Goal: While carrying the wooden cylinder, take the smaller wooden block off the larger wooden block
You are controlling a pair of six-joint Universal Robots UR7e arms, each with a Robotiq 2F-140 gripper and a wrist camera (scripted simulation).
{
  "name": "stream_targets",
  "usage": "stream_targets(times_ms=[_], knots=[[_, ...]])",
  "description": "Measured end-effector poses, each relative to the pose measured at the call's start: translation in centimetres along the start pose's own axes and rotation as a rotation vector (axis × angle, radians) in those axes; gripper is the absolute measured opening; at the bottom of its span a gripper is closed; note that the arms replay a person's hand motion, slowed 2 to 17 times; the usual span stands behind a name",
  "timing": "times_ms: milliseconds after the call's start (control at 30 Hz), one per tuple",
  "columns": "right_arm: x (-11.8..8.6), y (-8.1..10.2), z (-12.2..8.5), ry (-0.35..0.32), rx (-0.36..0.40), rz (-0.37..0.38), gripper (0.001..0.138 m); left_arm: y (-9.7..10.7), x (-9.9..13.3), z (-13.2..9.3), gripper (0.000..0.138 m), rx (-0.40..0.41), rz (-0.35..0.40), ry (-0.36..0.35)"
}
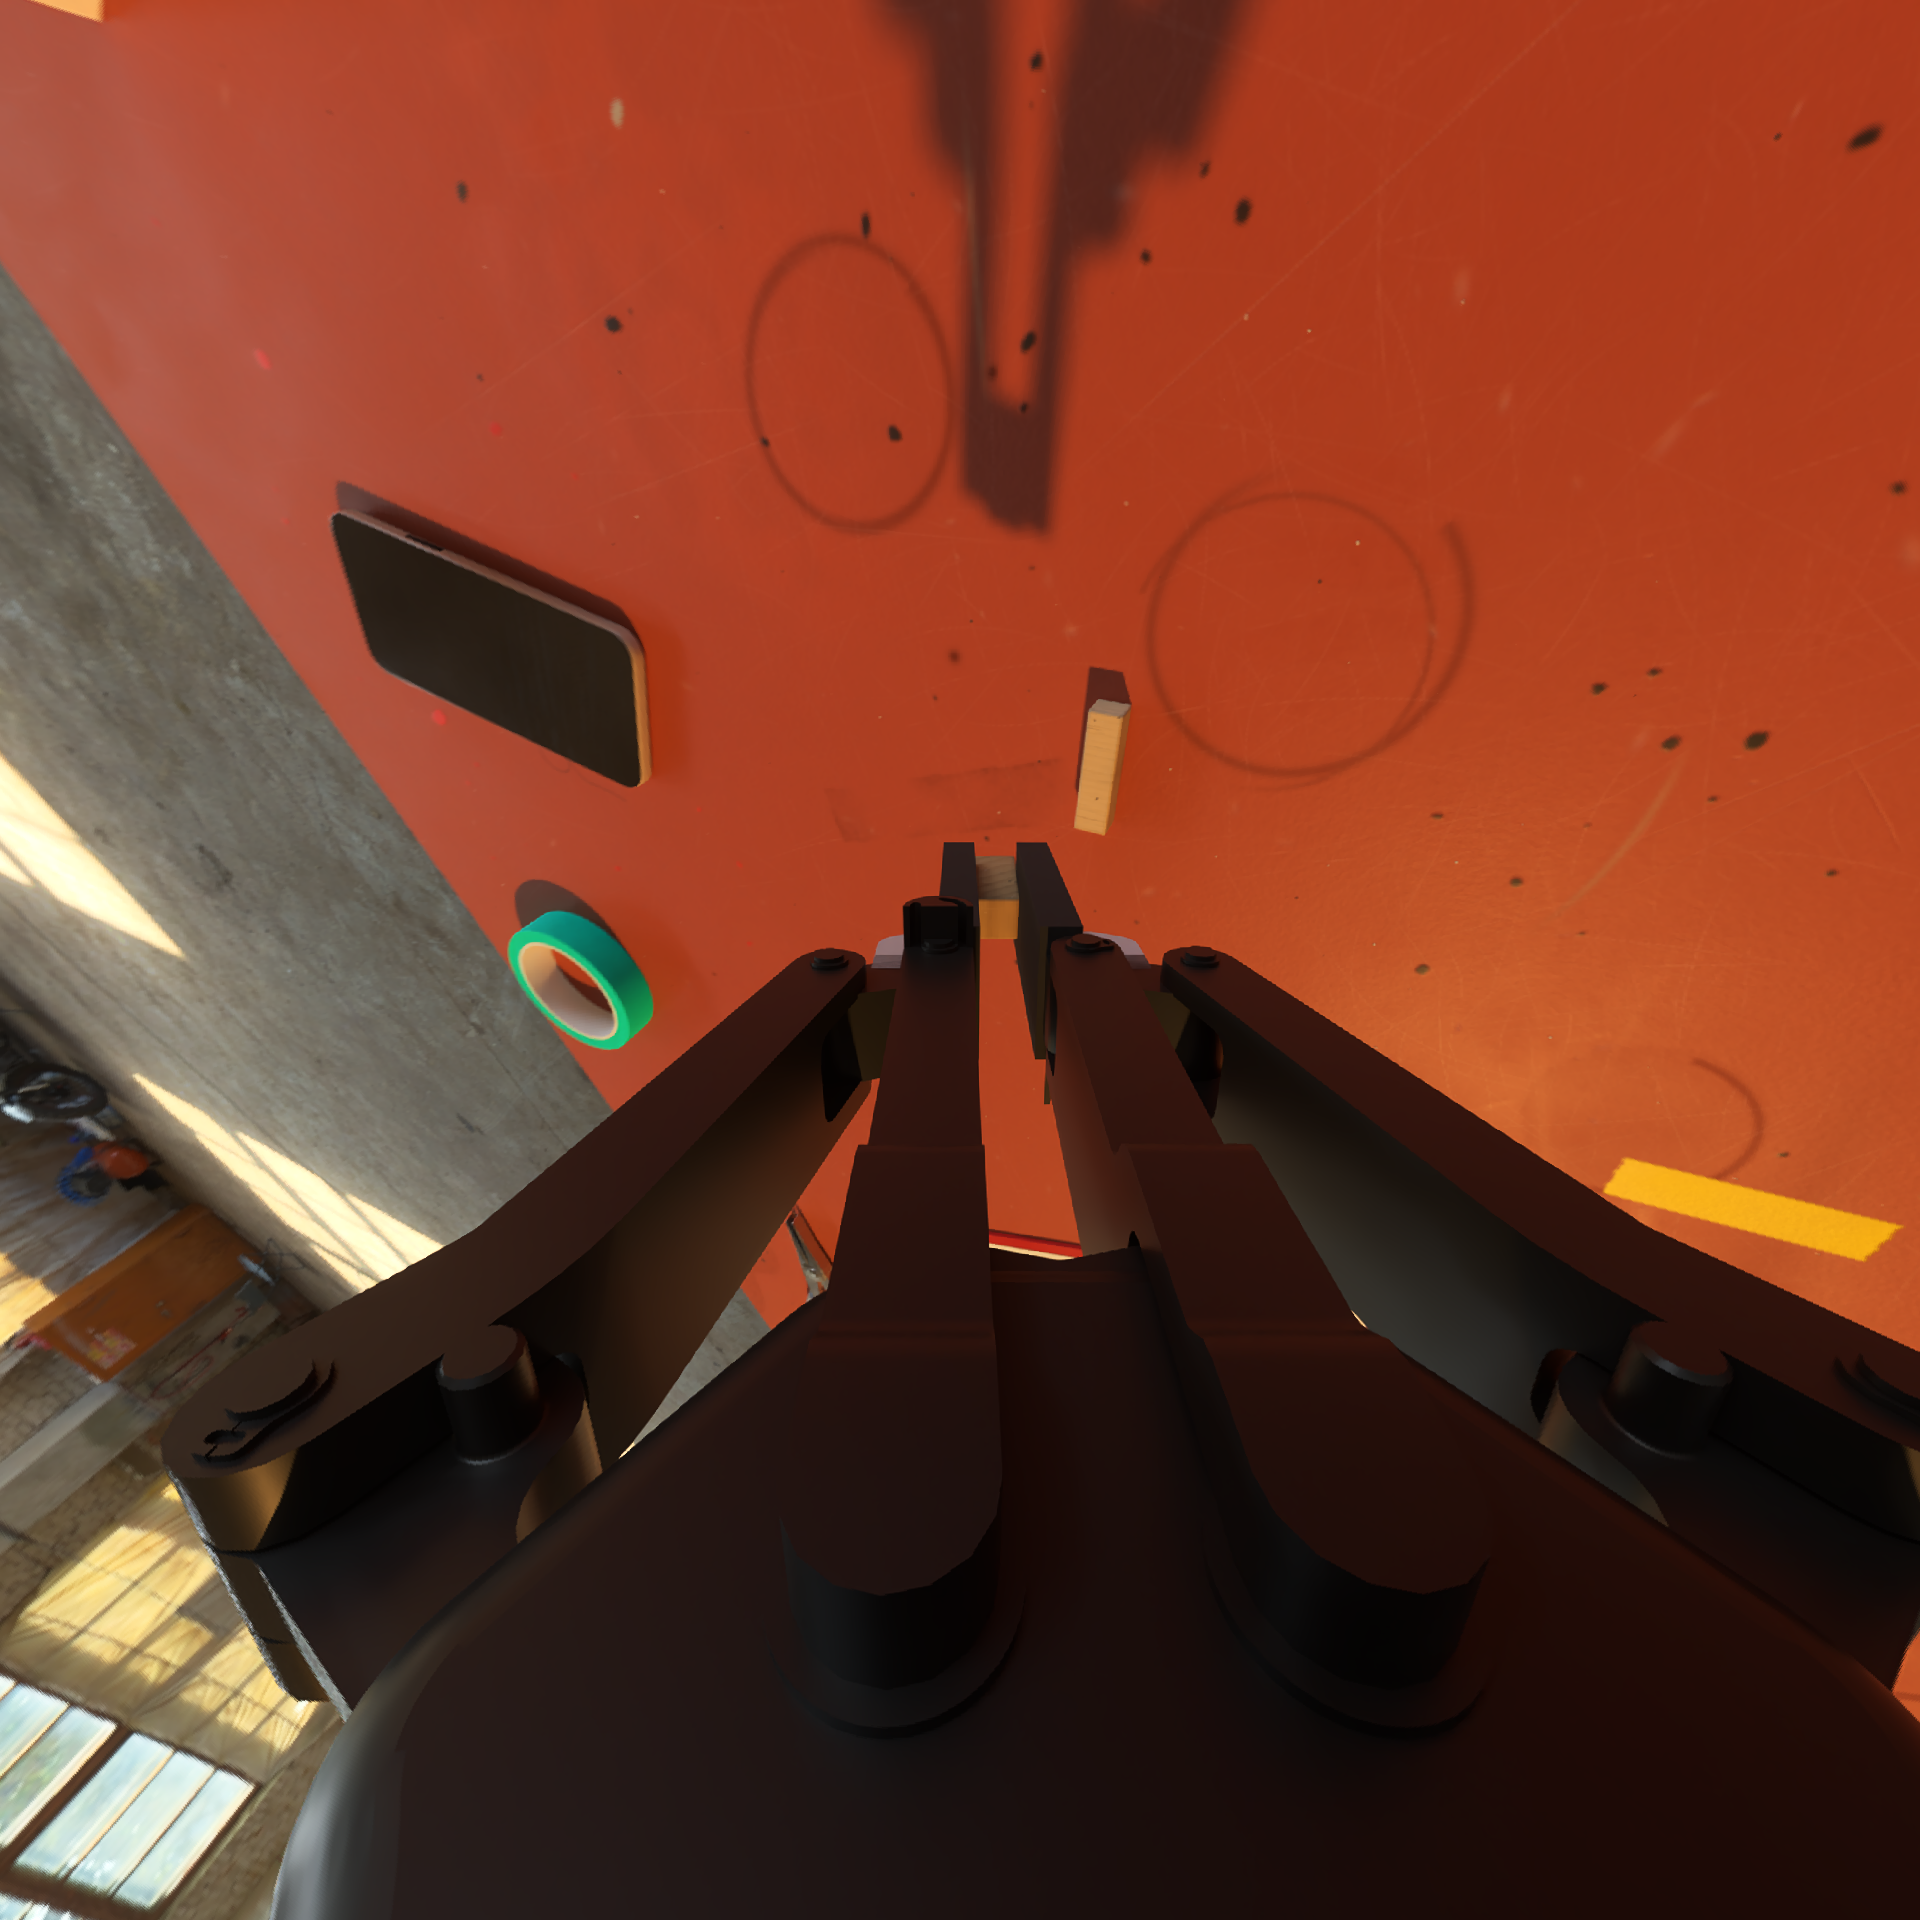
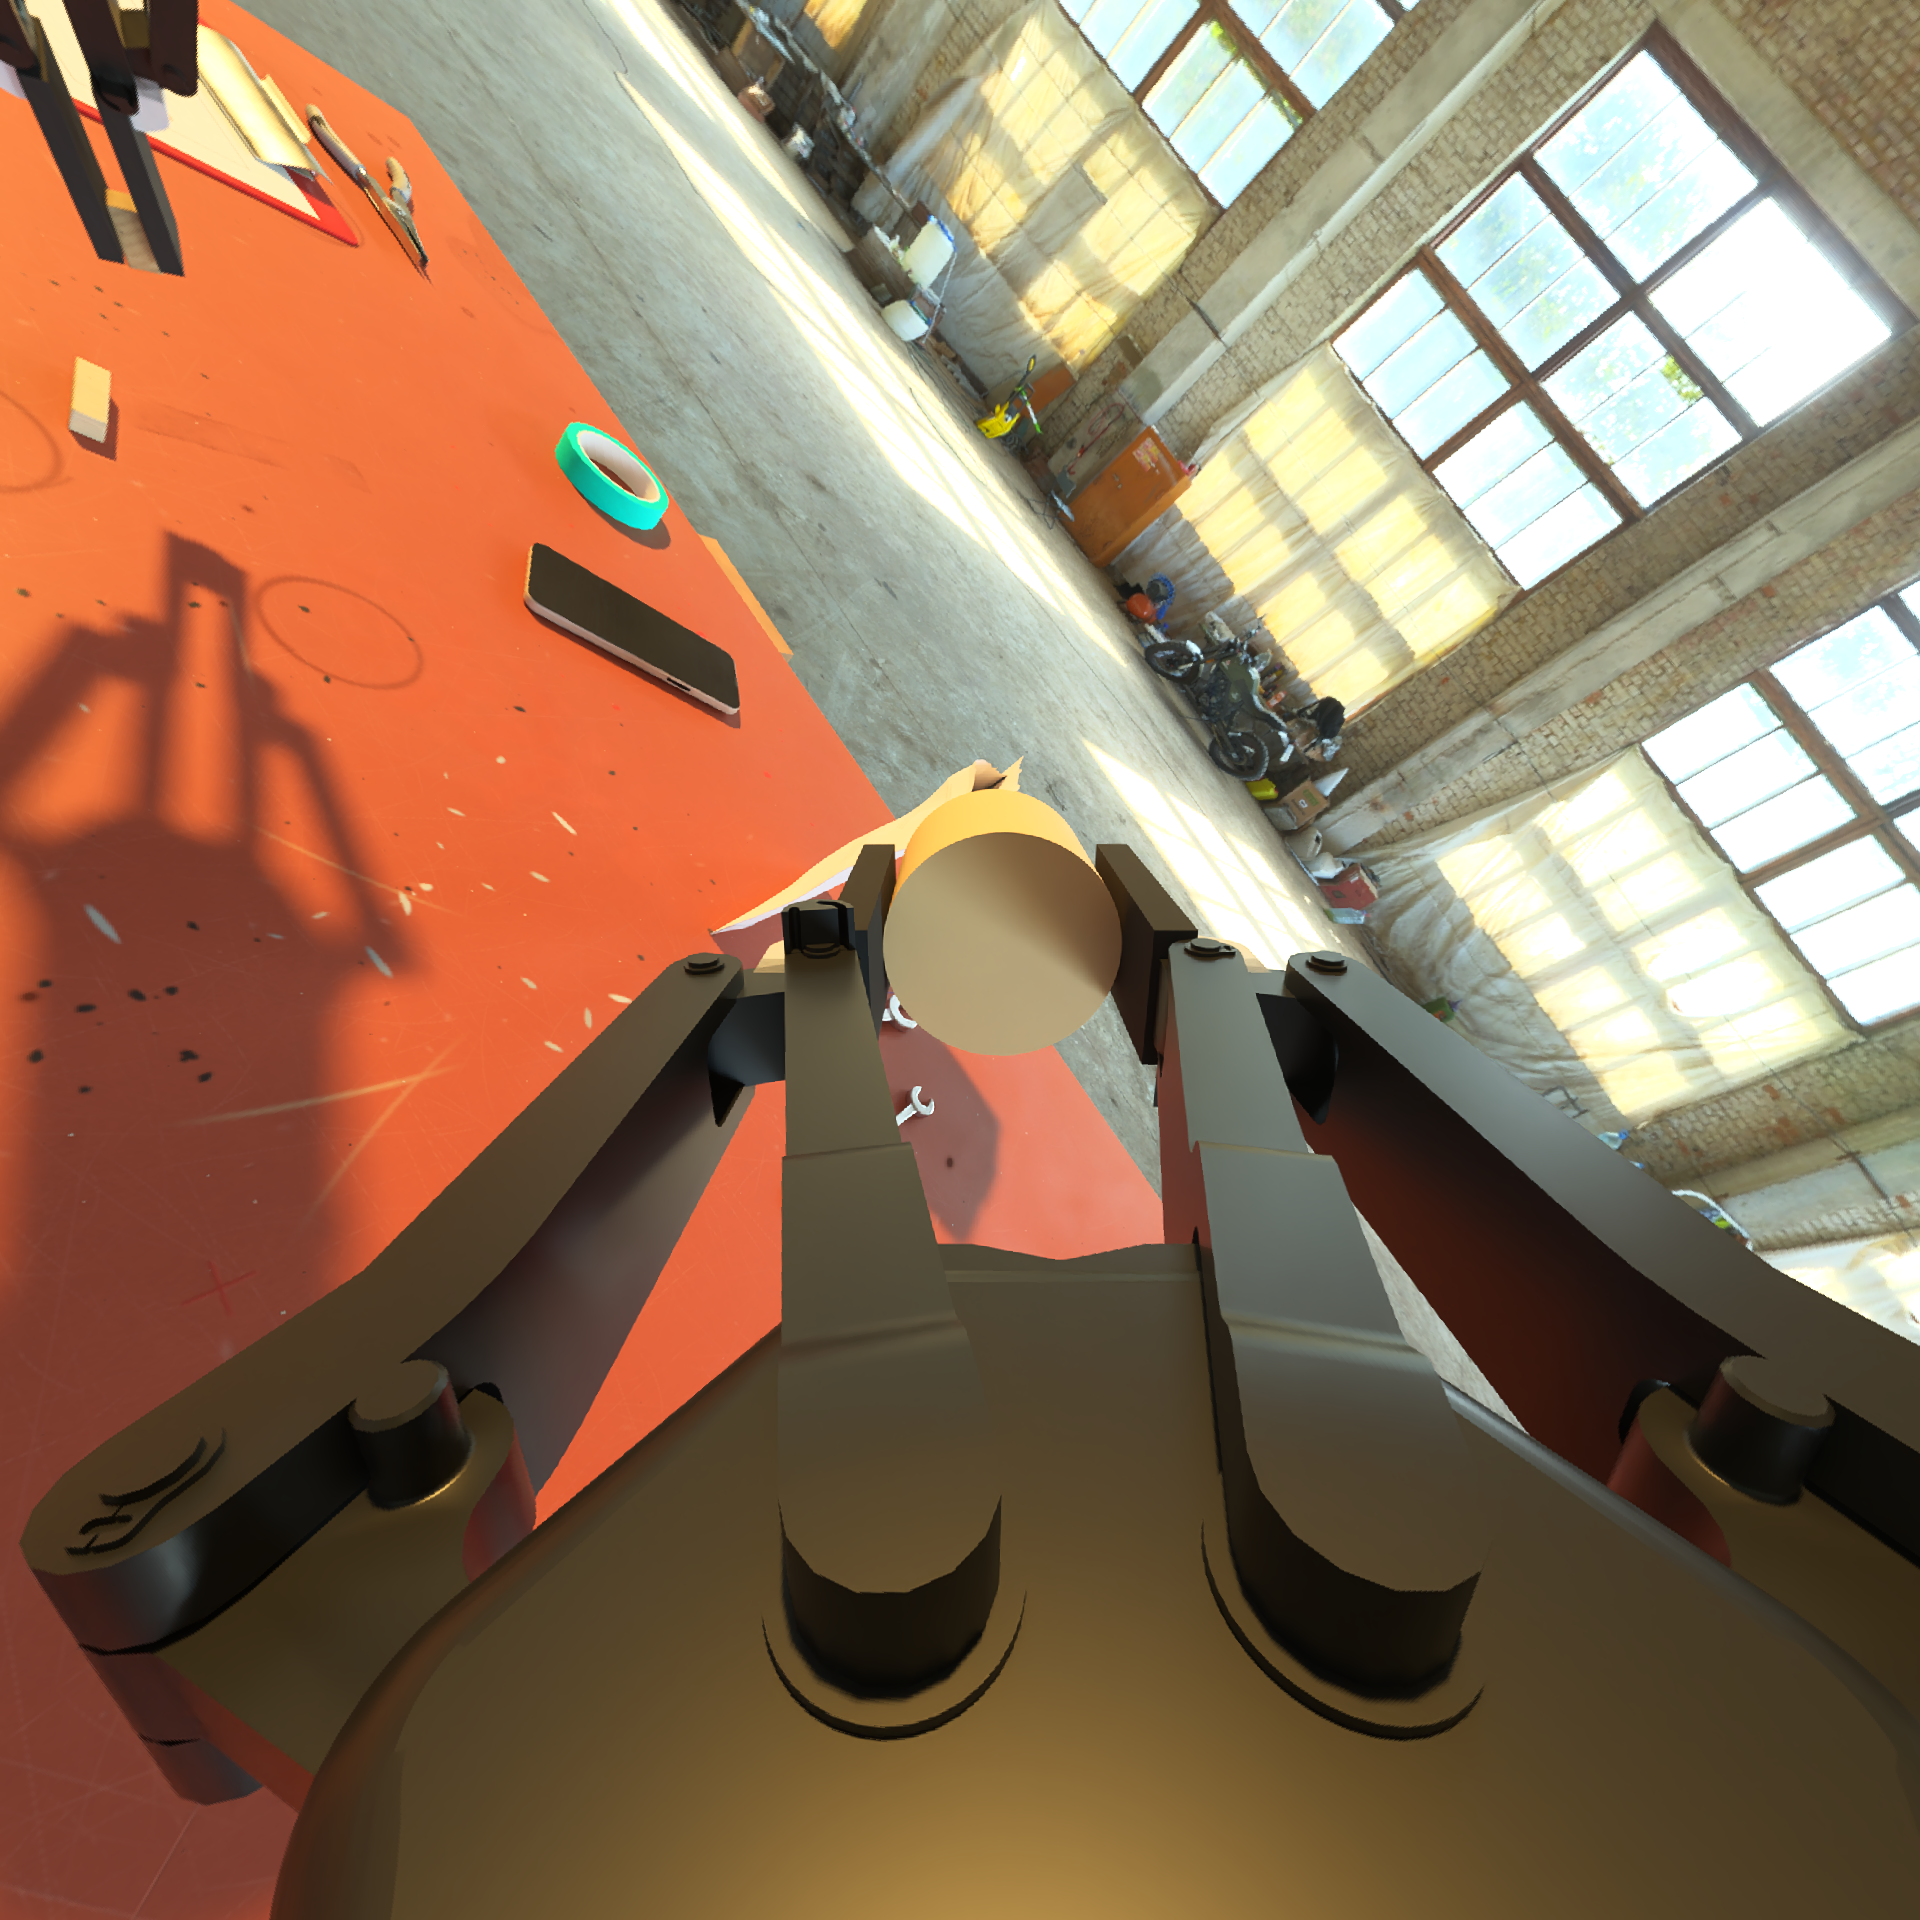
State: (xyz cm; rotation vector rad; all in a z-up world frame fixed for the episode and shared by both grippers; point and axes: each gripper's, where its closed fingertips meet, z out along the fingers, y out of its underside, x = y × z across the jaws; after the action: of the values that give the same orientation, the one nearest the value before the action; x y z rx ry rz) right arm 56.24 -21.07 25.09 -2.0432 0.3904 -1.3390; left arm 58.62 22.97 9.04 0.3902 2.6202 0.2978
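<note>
Block removal under way, cylinder carried.
Left pincer (image 1: pixel 995 883) clamps smaller block (image 1: pixel 997 902); right pincer (image 2: pixel 1003 914) grips wooden cylinder (image 2: pixel 1000 940). I advise clearing larger block (image 1: pixel 1101 764), both grips firm.

You have an orange table (image 2: pixel 312 935), scuffed and speckled, carrying a wooden block (image 1: pixel 1101 764) well in from the edges. Near one long edge lie a green tape roll (image 2: pixel 611 475) and a black phone (image 2: pixel 631 629), with a small wrench (image 2: pixel 914 1107) farther along it.
</note>
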Motion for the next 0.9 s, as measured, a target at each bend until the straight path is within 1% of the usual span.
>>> stream_targets(times_ms=[467,900], knots=[[0.2,-0.7,-0.7,0.003,0.031,0.006,0.051,1.1,-2.7,-5.4,0.011,-0.049,-0.047,-0.147],[-0.1,-1.9,-1.4,-0.01,0.078,0.024,0.051,1.7,-5.6,-11.4,0.011,-0.089,-0.09,-0.305]])
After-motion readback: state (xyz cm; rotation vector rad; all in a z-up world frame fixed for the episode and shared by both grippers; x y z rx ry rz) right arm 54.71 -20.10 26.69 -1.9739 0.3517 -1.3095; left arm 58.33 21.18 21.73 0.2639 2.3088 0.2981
